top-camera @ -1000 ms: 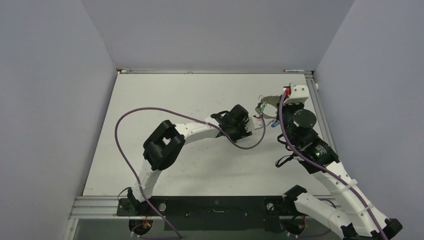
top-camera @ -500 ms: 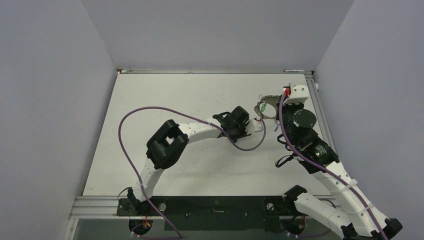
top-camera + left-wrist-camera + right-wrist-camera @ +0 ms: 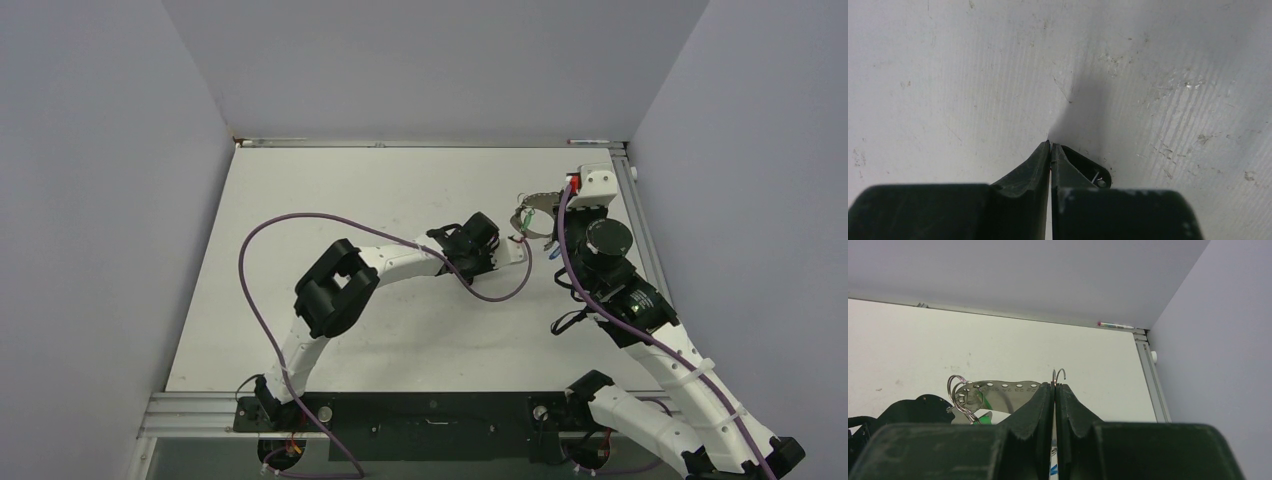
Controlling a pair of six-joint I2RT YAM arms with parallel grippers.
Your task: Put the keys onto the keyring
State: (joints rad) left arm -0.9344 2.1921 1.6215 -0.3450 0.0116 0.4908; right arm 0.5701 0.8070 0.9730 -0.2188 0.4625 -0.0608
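The keyring (image 3: 533, 199) is a thin grey wire loop held up by my right gripper at the table's far right. My right gripper (image 3: 1054, 385) is shut on the wire, and the wire's hooked open end (image 3: 1061, 371) sticks out above the fingertips. A green key (image 3: 979, 401) hangs to its left on small split rings (image 3: 959, 390), beside a silver perforated strip (image 3: 1003, 391). A bit of blue (image 3: 1052, 469) shows low between the right fingers. My left gripper (image 3: 1051, 145) is shut on a key just above the table. A black head with a hole (image 3: 1099, 180) sits beside its right finger.
The right table rail (image 3: 1151, 380) and side wall are close to my right gripper. A pen (image 3: 1115, 325) lies along the back edge. The left arm's purple cable (image 3: 300, 222) loops over the table's middle. The left gripper body (image 3: 913, 412) shows dark at the right wrist view's lower left.
The left arm has shifted a little, its elbow moving right and its gripper moving slightly down towards the table. The right arm and the keyring have held still.
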